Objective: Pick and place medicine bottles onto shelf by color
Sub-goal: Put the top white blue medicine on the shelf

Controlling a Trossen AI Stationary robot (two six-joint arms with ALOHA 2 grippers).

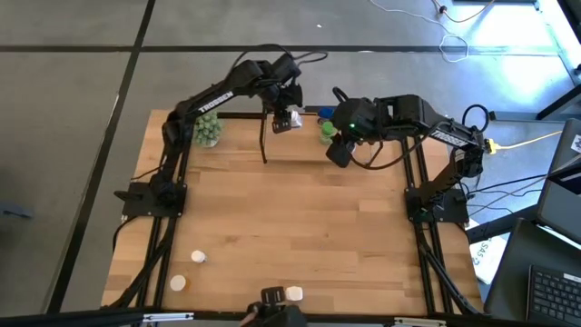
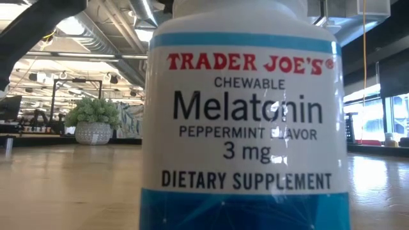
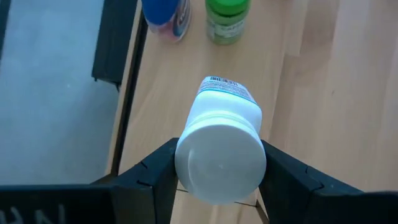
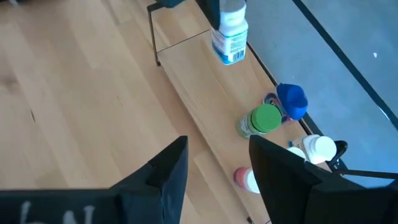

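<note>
My left gripper (image 1: 287, 121) is shut on a white medicine bottle (image 3: 224, 134) with a blue-banded label, above the left part of the shelf (image 4: 193, 81) at the table's far edge. On the shelf board stand a blue bottle (image 4: 291, 99), a green bottle (image 4: 264, 119), a white bottle (image 4: 318, 148) and a pink-red bottle (image 4: 245, 179). My right gripper (image 4: 214, 168) hangs open above the table just before the shelf's right part, with nothing between its fingers. My left gripper pinches the white bottle at its cap end (image 3: 186, 168) between its two fingers (image 3: 155, 177), one on each side. The fingers slant down. The bottle hangs below them, tilted with its bottom (image 4: 229, 57) down, clear of the shelf board.
A green spiky plant ball (image 1: 207, 130) sits at the far left. Two white bottles (image 1: 197, 258), (image 1: 178, 282) stand near the front left. A large white Melatonin bottle (image 2: 246, 121) at the front edge fills the low view. Black shelf uprights (image 1: 265, 136) rise beside the left gripper.
</note>
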